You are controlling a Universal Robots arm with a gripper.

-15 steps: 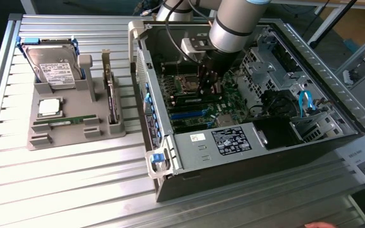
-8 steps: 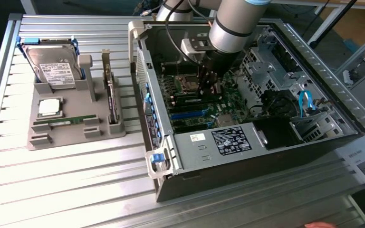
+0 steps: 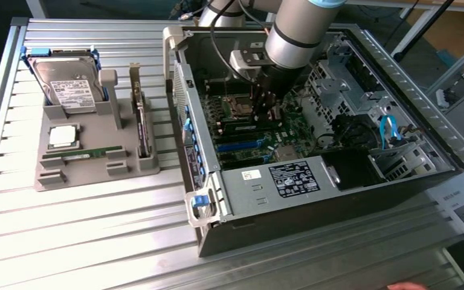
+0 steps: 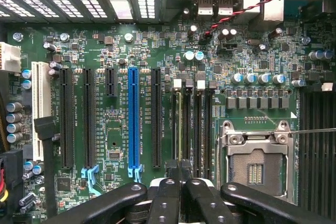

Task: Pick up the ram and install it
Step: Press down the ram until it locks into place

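Note:
My gripper (image 3: pixel 260 112) reaches down inside the open computer case, over the motherboard's memory slots. In the wrist view its fingers (image 4: pixel 167 192) are closed together at the near end of one black memory slot. The ram (image 4: pixel 180 124) stands in that slot, seen edge-on as a thin green-yellow line. That line runs straight into the seam between the fingertips, at my gripper (image 4: pixel 180 170). Black memory slots (image 4: pixel 202 124) lie beside it. A similar green stick (image 3: pixel 83 154) lies flat in the grey holder tray outside the case.
The open processor socket (image 4: pixel 257 161) sits close beside the memory slots, and a blue card slot (image 4: pixel 134 119) lies on their other side. On the grey tray (image 3: pixel 51 178) at the exterior view's left are a hard drive (image 3: pixel 70 87), a silver processor (image 3: pixel 63 136) and an upright expansion card (image 3: pixel 141 127).

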